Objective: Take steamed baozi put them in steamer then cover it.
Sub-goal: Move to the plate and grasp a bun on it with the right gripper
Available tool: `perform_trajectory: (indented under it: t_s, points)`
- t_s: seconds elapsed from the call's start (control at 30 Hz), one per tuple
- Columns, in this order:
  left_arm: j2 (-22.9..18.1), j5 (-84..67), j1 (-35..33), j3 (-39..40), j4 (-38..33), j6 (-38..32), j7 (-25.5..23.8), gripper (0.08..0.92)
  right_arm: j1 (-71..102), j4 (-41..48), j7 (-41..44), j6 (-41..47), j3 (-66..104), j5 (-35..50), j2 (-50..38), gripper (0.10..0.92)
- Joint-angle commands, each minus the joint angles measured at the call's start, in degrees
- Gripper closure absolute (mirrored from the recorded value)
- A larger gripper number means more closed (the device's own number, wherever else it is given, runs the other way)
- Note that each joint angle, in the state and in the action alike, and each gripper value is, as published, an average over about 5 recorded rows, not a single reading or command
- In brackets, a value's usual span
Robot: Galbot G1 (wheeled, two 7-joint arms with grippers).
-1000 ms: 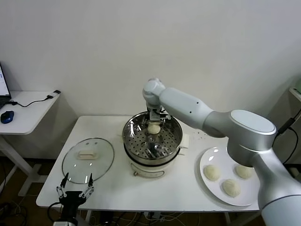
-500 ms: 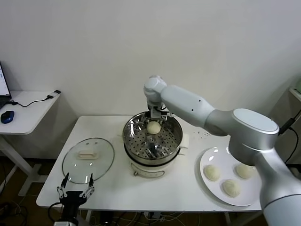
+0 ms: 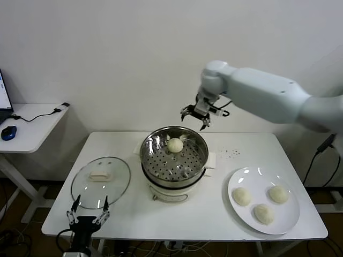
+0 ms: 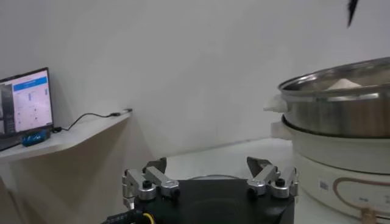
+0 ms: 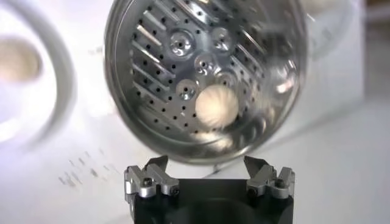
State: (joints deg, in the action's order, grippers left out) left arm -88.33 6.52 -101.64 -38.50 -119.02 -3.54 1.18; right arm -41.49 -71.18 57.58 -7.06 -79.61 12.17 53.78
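Right gripper (image 3: 195,116) up in the air above the steamer's far rim, jaws spread wide, gripping nothing, touching nothing. Pointing down from a wrist bent off a long pale arm reaching in from the right. From the right wrist view, fingers (image 5: 148,180) splayed either side, looking straight down at the pot.

One steamed baozi (image 3: 175,144) sitting on the perforated tray inside the steamer (image 3: 153,160), toward its far side. One steamer, mid-table, lid off. Three more baozi (image 3: 241,196) on one white plate (image 3: 236,179) by the table's right front corner. Four buns in all.

One glass lid (image 3: 101,181) lying flat near the table's left edge.

Left gripper (image 3: 87,218) parked low off the table's front left corner, jaws wide apart too, empty, fingertips up toward the lid.
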Motion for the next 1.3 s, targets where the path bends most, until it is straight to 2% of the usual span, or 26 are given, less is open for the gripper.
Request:
perform_trajectory:
  t_s: [0.03,0.23,0.4,0.53,0.73,1.3]
  points:
    - [0.0,0.2,-0.1,0.2,-0.2,-0.1,0.0,0.177,-6.6,-12.8,-5.6,26.6,-9.7,23.8,-19.6,0.203]
    - [-0.3,0.6,-0.6,0.4,-0.3,-0.3,0.0,0.177,1.7,-15.0,-2.6,28.0,-8.1,22.5,-28.3,0.203]
    - [-0.3,0.7,-1.1,0.3,-0.2,-0.5,0.1,0.177,17.3,-13.6,-0.1,26.5,1.4,14.6,-31.4,0.203]
    - [-0.3,0.8,-1.1,0.2,-0.1,-0.4,0.1,0.177,26.8,-11.1,0.8,25.3,9.1,8.6,-29.9,0.203]
    - [-0.4,1.0,-1.2,0.1,0.1,-0.4,0.1,0.177,33.1,-7.4,0.5,24.5,13.1,5.1,-25.0,0.203]
    - [-0.6,1.0,-1.4,-0.4,1.0,-0.7,0.2,0.177,37.0,-2.5,-0.6,24.3,14.8,3.8,-17.1,0.203]
